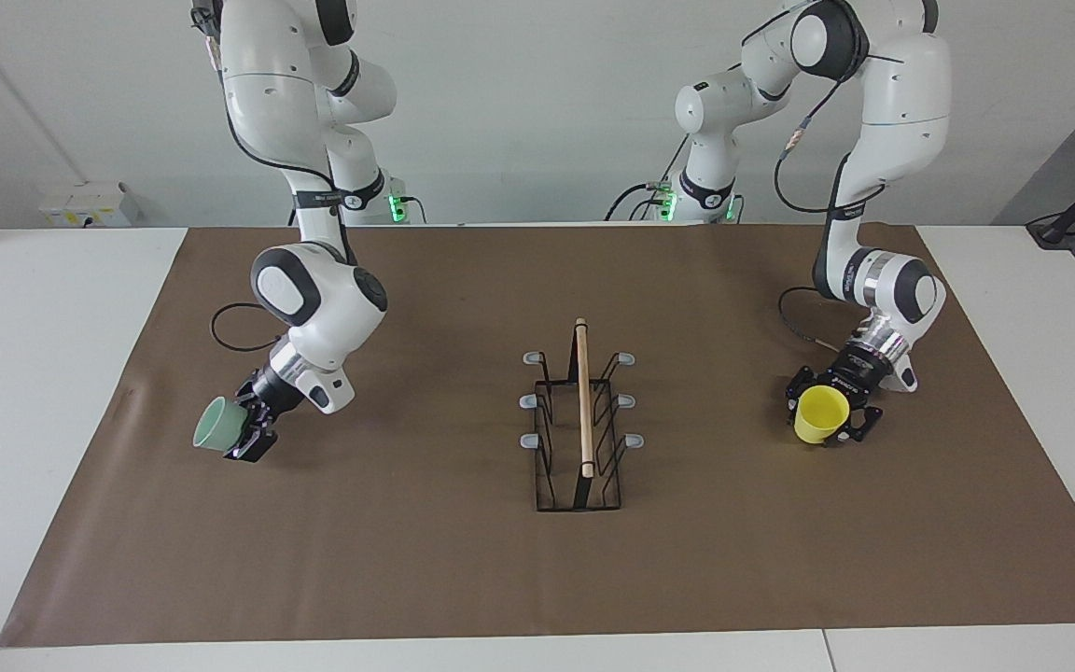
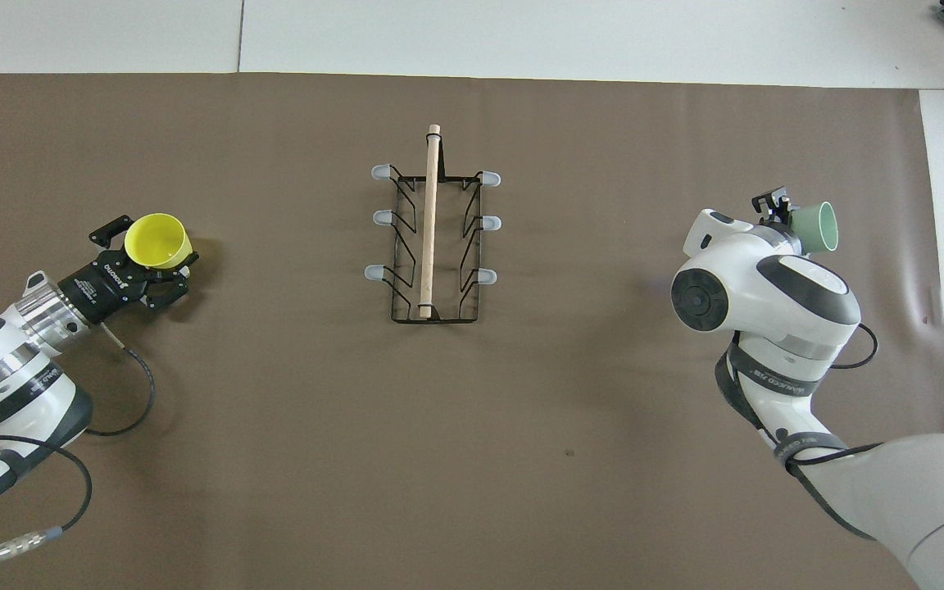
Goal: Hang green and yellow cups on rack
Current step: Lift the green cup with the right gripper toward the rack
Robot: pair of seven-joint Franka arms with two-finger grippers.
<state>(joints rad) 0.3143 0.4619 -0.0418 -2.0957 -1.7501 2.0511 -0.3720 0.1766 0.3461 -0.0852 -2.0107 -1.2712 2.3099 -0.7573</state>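
Note:
The black wire rack (image 1: 582,420) (image 2: 431,238) with its wooden rod stands at the middle of the brown mat, all its grey-tipped prongs bare. My left gripper (image 1: 831,422) (image 2: 148,260) is low at the left arm's end of the mat, shut on the yellow cup (image 1: 820,413) (image 2: 157,242), whose mouth tilts upward. My right gripper (image 1: 244,439) (image 2: 791,220) is at the right arm's end, shut on the pale green cup (image 1: 218,435) (image 2: 816,229). That cup lies sideways just above the mat, mouth toward the mat's edge.
The brown mat (image 1: 425,560) covers most of the white table. A black cable (image 1: 234,327) loops on the mat beside the right arm, and another cable (image 1: 794,313) lies by the left arm.

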